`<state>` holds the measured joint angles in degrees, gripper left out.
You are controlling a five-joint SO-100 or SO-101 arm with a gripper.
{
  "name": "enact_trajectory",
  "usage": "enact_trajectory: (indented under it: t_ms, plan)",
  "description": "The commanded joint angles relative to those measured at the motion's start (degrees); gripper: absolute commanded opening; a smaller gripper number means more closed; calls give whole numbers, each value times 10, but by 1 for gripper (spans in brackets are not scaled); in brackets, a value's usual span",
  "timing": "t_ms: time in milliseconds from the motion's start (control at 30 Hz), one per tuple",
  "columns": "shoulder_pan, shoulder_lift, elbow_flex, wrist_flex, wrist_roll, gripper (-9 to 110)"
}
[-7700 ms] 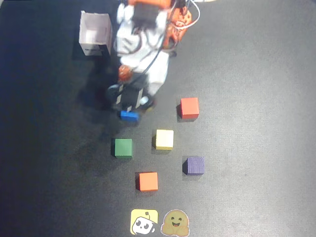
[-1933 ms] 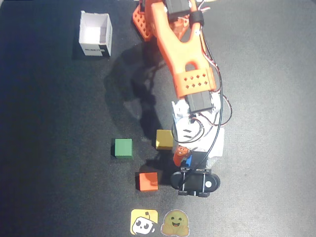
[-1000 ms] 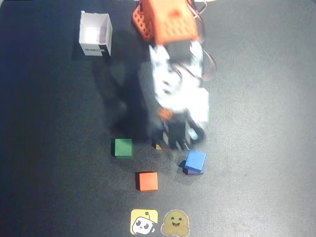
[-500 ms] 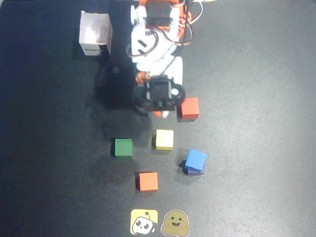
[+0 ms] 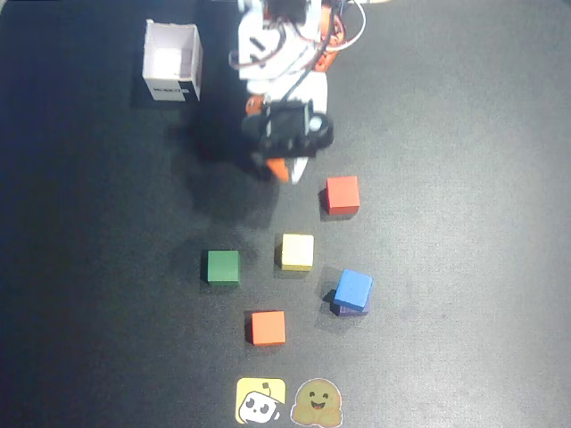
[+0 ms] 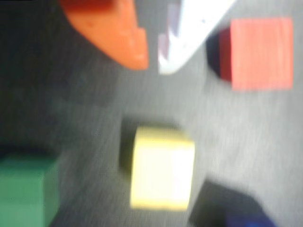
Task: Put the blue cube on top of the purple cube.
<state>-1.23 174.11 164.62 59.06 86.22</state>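
Note:
In the overhead view the blue cube [image 5: 354, 288] rests on top of the purple cube [image 5: 353, 309], turned a little, so only a thin dark purple edge shows under it. My gripper [image 5: 281, 169] hangs well away from the stack, up near the arm's base. In the wrist view the gripper [image 6: 154, 66] has its orange and white tips almost touching, with nothing between them. A sliver of the blue cube [image 6: 248, 221] shows at that view's bottom edge.
A red cube [image 5: 343, 194] lies just right of the gripper. Yellow [image 5: 298, 251], green [image 5: 223, 267] and orange [image 5: 268, 327] cubes sit on the dark mat. A white open box [image 5: 171, 61] stands at the top left. Two stickers [image 5: 260, 401] lie at the bottom edge.
The gripper carried the blue cube to the purple cube and let go of it there. The arm has since drawn back toward the top of the overhead view.

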Motion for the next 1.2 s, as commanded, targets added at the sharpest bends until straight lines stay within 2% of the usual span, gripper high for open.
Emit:
enact_trajectory:
  t_ms: [0,367,600,1167]
  plan:
    - [5,27,-1,13,-13,0]
    - [4,31,0,132,-34,0]
    - [1,31,0,131,-98,0]
    - [-1,31,0,131,-99,0]
